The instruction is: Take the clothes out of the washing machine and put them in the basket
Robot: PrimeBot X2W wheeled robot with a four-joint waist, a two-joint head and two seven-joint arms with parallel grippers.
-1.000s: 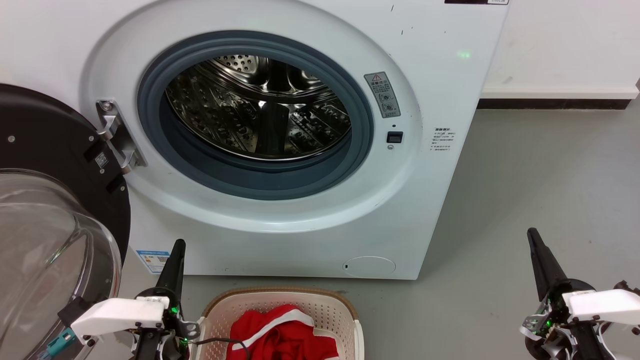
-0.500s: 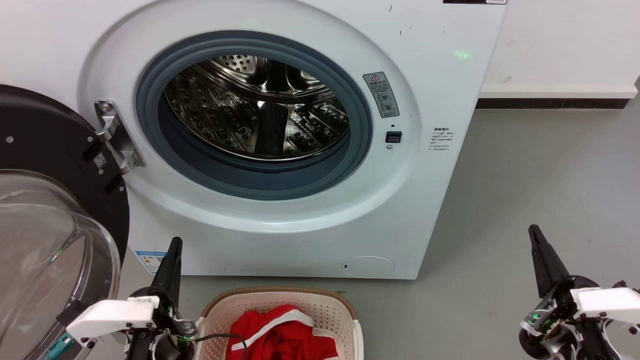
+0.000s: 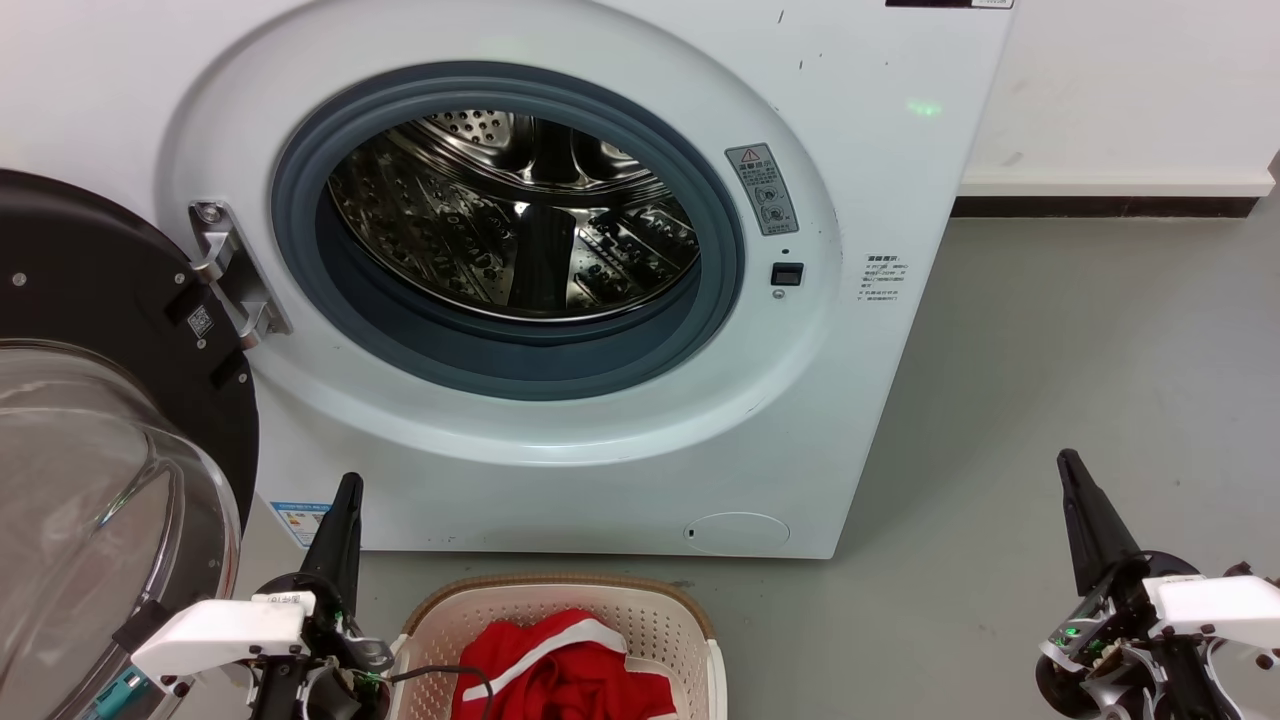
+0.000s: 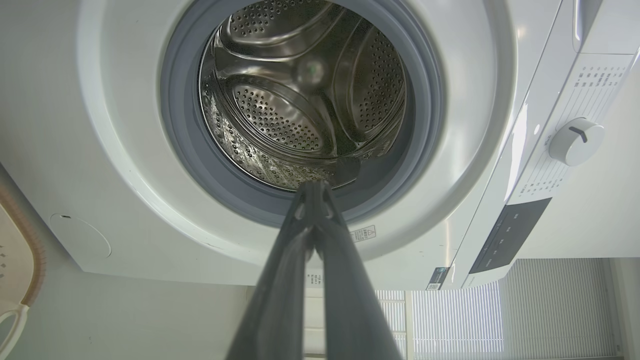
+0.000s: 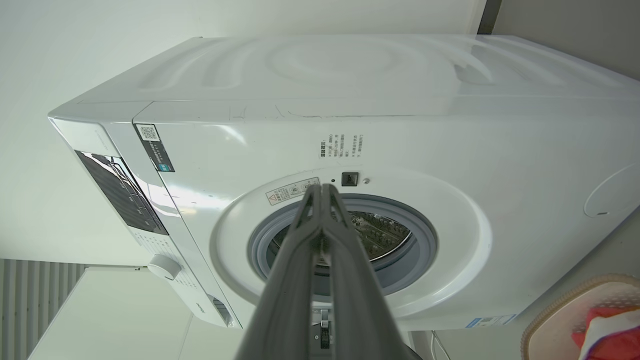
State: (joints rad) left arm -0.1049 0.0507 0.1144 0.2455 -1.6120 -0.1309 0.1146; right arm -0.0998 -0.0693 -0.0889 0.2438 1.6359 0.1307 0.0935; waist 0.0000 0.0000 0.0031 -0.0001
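Observation:
The red clothes (image 3: 560,670) with white band trim lie in the cream basket (image 3: 680,620), which stands on the floor in front of the white washing machine (image 3: 860,200). Its steel drum (image 3: 520,220) has nothing in it, also seen from the left wrist as a bare drum (image 4: 300,100). The black-framed domed door (image 3: 90,420) hangs wide to the left. My left gripper (image 3: 348,485) is shut, low at the basket's left, holding nothing. My right gripper (image 3: 1068,462) is shut over the floor at the right. The right wrist view catches the basket (image 5: 555,310) and clothes (image 5: 610,335) at its lower right corner.
Grey floor (image 3: 1080,380) stretches to the right of the machine up to a white wall with a dark baseboard (image 3: 1100,207). The door's clear dome (image 3: 90,500) bulges beside my left arm. A control dial (image 4: 575,141) sits on the machine's panel.
Over the second the left gripper and the right gripper stayed practically in place; in the last half second nothing has visibly moved.

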